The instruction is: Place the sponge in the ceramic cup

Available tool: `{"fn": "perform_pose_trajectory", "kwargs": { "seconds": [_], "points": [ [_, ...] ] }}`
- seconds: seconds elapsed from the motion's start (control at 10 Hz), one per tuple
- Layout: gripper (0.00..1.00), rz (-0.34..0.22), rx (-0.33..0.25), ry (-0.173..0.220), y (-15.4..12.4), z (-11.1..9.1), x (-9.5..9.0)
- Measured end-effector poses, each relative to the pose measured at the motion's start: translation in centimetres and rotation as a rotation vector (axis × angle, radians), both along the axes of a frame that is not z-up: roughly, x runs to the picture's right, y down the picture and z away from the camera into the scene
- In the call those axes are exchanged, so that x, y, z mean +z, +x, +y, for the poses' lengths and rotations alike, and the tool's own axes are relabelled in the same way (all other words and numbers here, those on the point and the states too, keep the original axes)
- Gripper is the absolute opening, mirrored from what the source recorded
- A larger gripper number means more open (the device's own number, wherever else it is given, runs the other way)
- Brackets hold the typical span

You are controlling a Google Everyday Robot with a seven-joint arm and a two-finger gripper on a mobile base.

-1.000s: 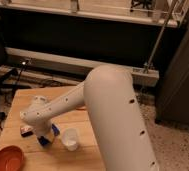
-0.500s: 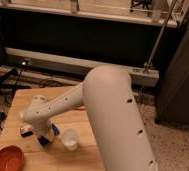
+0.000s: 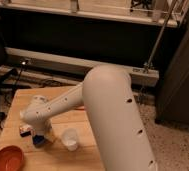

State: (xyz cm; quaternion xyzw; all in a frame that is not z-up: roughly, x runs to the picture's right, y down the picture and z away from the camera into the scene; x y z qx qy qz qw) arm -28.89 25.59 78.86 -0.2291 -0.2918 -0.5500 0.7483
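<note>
Sponge [image 3: 38,142] at the claw [image 3: 38,135], near the ceramic cup [image 3: 70,139]; claw's grip unclear.

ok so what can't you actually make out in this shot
- claw: camera view, low over the left part of the table, mostly hidden by the arm.
- sponge: camera view, only a blue bit shows under the claw; whether it is gripped is hidden.
- orange-red bowl: camera view, cut off by the bottom edge.
- small object left of the claw: camera view, too blurred to identify.
</note>
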Motion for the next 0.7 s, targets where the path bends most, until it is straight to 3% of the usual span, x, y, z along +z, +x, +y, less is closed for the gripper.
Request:
{"fn": "perform_pose_trajectory", "kwargs": {
  "seconds": [0.7],
  "points": [
    [0.8,0.013,0.063,-0.009,0.29,-0.51,-0.56]
  ]
}}
